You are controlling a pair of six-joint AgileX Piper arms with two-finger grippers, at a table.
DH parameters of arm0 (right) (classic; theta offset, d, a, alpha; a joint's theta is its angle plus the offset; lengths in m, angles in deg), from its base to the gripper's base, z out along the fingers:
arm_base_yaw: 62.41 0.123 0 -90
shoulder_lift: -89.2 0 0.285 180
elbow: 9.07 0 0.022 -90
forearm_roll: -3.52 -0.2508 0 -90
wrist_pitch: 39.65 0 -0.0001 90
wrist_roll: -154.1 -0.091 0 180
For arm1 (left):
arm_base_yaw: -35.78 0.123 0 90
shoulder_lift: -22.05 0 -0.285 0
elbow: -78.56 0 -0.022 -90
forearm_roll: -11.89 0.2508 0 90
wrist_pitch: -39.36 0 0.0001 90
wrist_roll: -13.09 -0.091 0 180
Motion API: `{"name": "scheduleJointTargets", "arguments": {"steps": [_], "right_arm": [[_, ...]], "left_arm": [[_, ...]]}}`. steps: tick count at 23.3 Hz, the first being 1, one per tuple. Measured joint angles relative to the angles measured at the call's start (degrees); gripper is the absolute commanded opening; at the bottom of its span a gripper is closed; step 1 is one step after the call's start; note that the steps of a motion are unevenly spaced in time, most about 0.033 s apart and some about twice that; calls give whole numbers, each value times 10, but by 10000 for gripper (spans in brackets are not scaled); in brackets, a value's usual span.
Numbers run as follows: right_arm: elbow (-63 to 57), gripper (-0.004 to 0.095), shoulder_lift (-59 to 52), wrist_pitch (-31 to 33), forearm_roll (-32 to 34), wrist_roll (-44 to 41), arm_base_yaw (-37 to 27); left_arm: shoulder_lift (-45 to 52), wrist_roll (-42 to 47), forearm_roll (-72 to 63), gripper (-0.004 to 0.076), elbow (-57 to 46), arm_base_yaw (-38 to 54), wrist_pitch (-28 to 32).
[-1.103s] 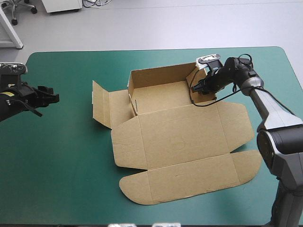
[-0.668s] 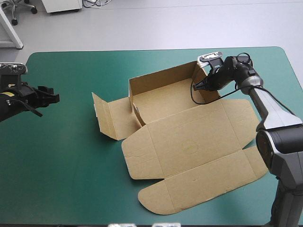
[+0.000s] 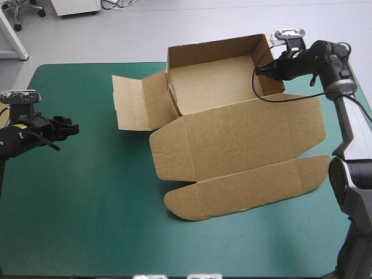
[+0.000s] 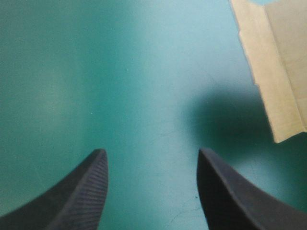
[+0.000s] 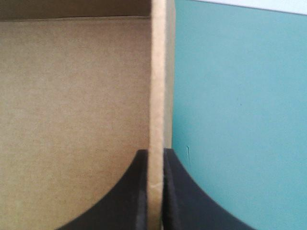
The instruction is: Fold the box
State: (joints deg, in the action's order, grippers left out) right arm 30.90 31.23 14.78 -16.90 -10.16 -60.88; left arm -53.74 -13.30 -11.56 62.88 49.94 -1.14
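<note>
- Across the high view, the table with its teal-green cover takes up most of the surface. Its left third is mostly bare cover.
- Right of centre and toward the far edge lies the box, brown board, partly formed.
  - The tray end has its far, left and right walls raised and is open on top.
  - The far wall shows above the line of the table's far edge. The tray is lifted off the cover, at least on its right side.
- From the tray's near side the lid spreads flat toward the near edge. It ends in a long front flap with rounded corners.
- A side flap lies opened out to the left of the tray, creased in two panels.
- At the tray's right wall the right gripper reaches in from the right.
  - The right wrist view shows its black fingers all but closed, with that wall's edge clamped between them.
  - One finger is inside the tray and the other is outside, over the cover.
- Near the table's left edge the left gripper stands well apart from the box.
  - The left wrist view shows its fingers spread wide with only cover between them.
  - A corner of board lies ahead and to one side.
</note>
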Motion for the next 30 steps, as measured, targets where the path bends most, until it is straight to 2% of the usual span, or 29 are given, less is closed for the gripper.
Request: {"name": "scheduleJointTargets", "arguments": {"steps": [4,8,10,14,21,23,25,27,30], "right_arm": [[9,-15,-38,11,-45,25,-15],[9,-15,-65,27,-58,35,-24],[9,-15,-76,35,-63,40,-27],[9,-15,-93,50,-69,43,-31],[9,-15,-114,64,-105,46,-31],[9,-15,-122,72,-108,47,-31],[9,-15,-127,84,-109,48,-31],[9,-15,-130,88,-109,50,-31],[9,-15,-131,88,-109,51,-31]], "left_arm": [[-22,-1,-28,401,-47,1,42],[-78,-25,-83,400,-57,1,50],[-102,-56,-122,385,-57,1,50],[-141,-139,-238,300,-57,1,38],[-203,-256,-402,293,-57,1,12],[-228,-298,-472,293,-57,1,-26],[-264,-352,-574,293,-57,1,-99],[-287,-375,-639,293,-52,-4,-174],[-301,-392,-683,293,-25,-39,-235]]}}
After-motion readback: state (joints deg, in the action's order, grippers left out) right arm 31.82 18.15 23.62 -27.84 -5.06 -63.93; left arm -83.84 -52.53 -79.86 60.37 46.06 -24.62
